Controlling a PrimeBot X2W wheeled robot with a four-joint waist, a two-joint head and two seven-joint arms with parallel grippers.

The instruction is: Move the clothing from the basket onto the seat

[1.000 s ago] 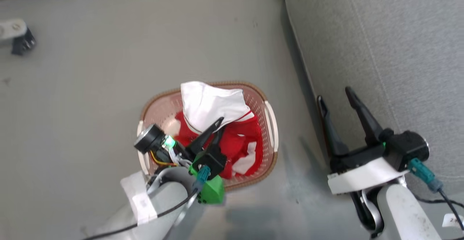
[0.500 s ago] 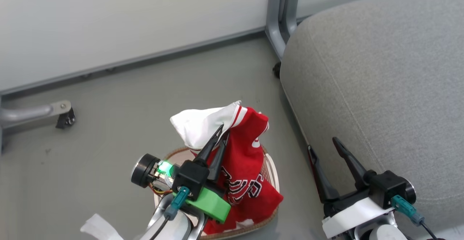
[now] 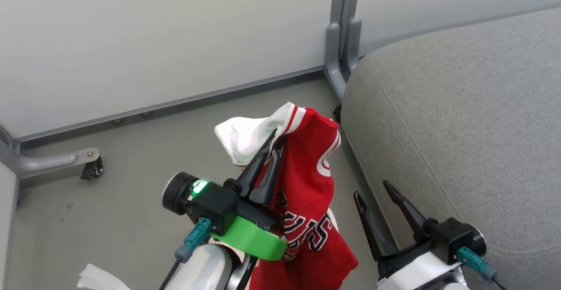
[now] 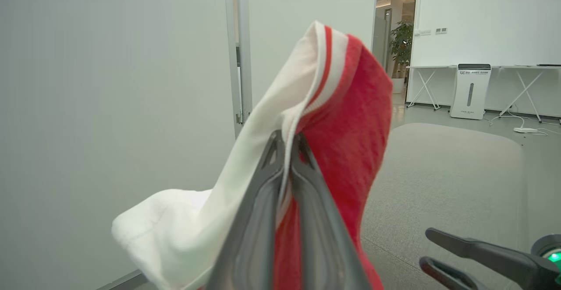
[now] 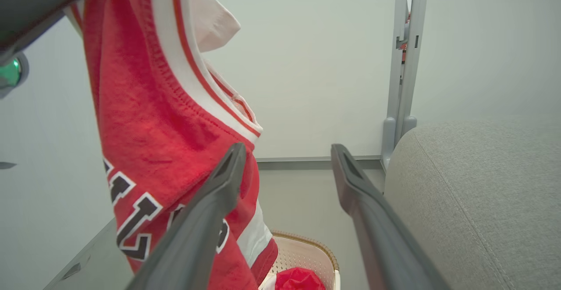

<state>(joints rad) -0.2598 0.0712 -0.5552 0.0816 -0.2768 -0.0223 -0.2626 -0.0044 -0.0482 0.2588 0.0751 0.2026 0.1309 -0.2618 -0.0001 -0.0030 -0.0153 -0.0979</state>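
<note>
My left gripper (image 3: 276, 140) is shut on the white-trimmed edge of the red jersey (image 3: 309, 171), which hangs from it in the air with black-white lettering on its lower part. In the left wrist view the fingertips (image 4: 287, 137) pinch the jersey (image 4: 350, 106) where white meets red. Below the jersey (image 5: 144, 119), the basket (image 5: 307, 241) stands on the floor with a smaller red garment (image 5: 300, 279) inside. My right gripper (image 3: 371, 190) is open and empty beside the edge of the grey seat (image 3: 460, 128), to the right of the jersey. Its fingers (image 5: 288, 149) frame the floor and wall.
A pale partition wall (image 3: 175, 31) runs behind, with a grey metal post (image 3: 341, 31) at the seat's far corner. A castor foot (image 3: 90, 167) stands on the floor at the left. The seat (image 4: 438, 171) is bare on top.
The head camera has tilted up. My left gripper has lifted the jersey out of the basket, so it now hangs above it. The right gripper has stayed open beside the seat.
</note>
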